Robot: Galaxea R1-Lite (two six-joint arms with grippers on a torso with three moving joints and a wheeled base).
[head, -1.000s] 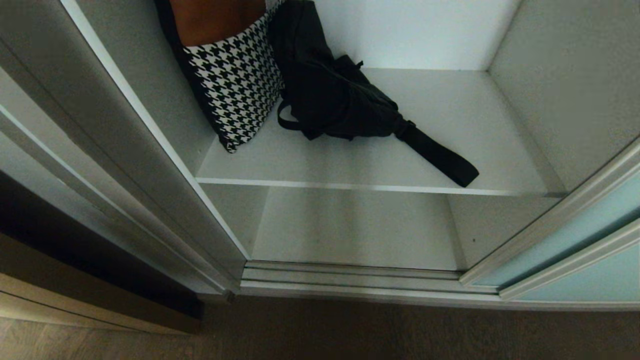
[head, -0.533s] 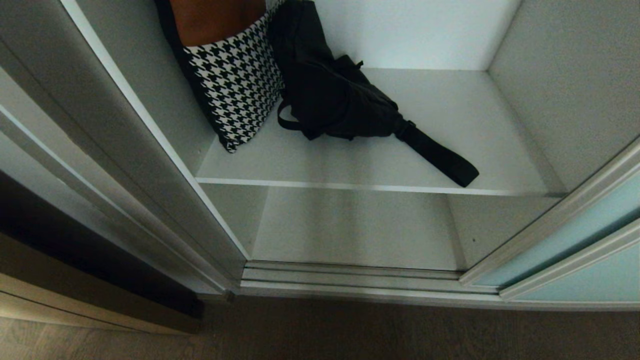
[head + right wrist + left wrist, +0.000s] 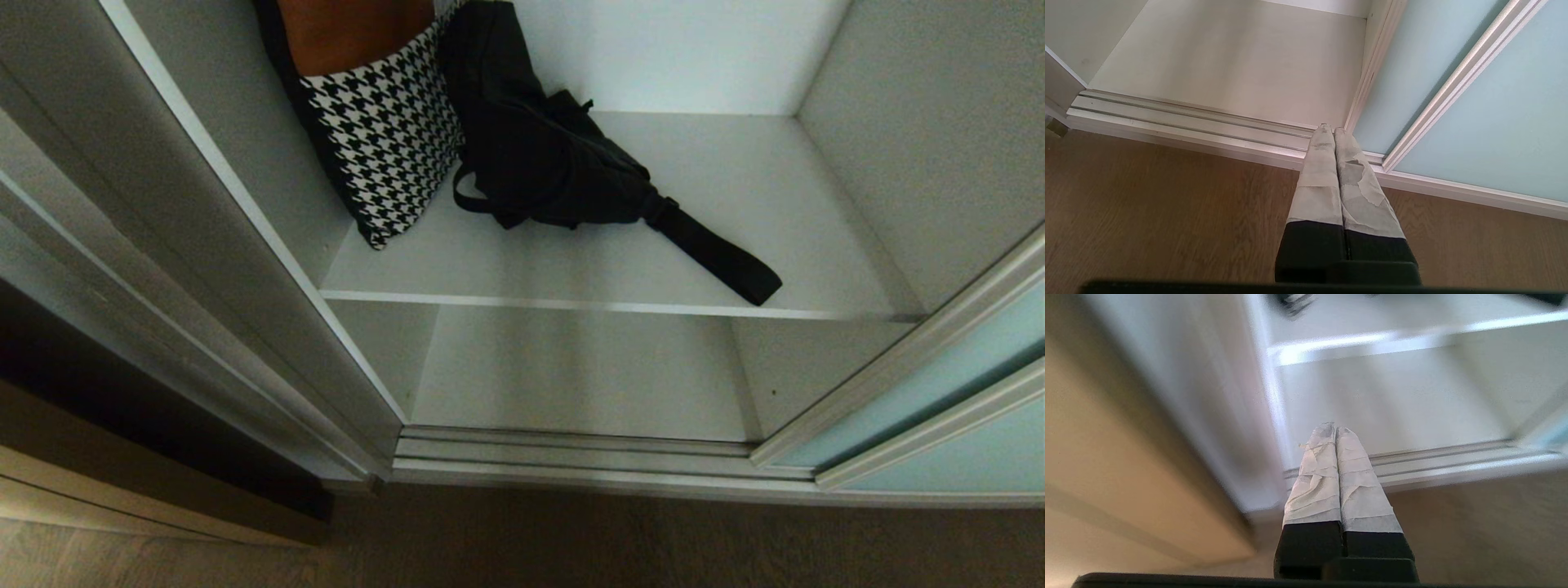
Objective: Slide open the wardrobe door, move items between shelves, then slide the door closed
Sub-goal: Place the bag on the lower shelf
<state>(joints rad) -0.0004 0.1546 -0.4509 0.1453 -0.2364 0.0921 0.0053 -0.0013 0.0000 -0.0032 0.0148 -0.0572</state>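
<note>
Across the head views the wardrobe scene is unchanged: the sliding wardrobe door [image 3: 939,392], frosted blue-green glass in a thin pale metal frame, stands drawn to the right, and both items stay on the upper shelf [image 3: 735,196]. This suggests the opening step is done and no transfer has begun. The houndstooth bag [image 3: 384,139], woven, with orange-brown lining, leans against the left wall; the black pouch bag [image 3: 555,171], soft and slumped, touches it, its wide strap trailing to the shelf's front edge. The lower shelf [image 3: 571,367] is a flat matte board behind the ribbed floor track [image 3: 571,457]. The left claw [image 3: 1334,430] and right claw [image 3: 1328,130], both taped, are pressed shut and empty above the wood-grain floor [image 3: 1167,196].
</note>
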